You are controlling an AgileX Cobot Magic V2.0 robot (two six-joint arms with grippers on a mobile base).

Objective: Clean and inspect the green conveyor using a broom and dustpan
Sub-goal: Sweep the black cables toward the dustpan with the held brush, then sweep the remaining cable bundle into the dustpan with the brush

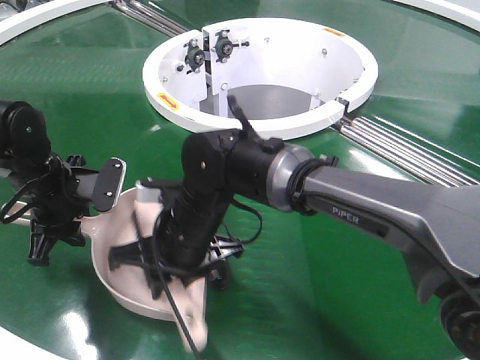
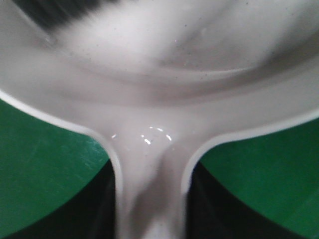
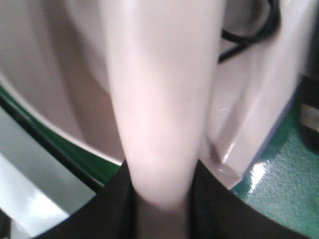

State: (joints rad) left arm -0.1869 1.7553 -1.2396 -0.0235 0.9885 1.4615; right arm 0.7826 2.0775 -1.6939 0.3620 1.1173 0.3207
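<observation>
The green conveyor (image 1: pixel 315 285) fills the front view. The beige-pink dustpan (image 1: pixel 120 251) lies on it at the lower left. My left gripper (image 1: pixel 64 229) is shut on the dustpan's handle; in the left wrist view the handle (image 2: pixel 149 189) runs between the jaws (image 2: pixel 149 204) to the scoop (image 2: pixel 159 74). My right gripper (image 1: pixel 161 262) points down over the scoop, shut on the broom (image 1: pixel 193 315), which is blurred. Its handle (image 3: pixel 159 99) rises from the right gripper (image 3: pixel 162 199) over the dustpan (image 3: pixel 249 114). Black bristles (image 2: pixel 60 12) show inside the scoop.
The white ring housing (image 1: pixel 259 75) stands behind the arms. Steel rollers (image 1: pixel 405 150) run to the right of it. The white outer rim (image 1: pixel 30 22) curves at the far left and also at the near edge (image 3: pixel 30 199), close to the dustpan.
</observation>
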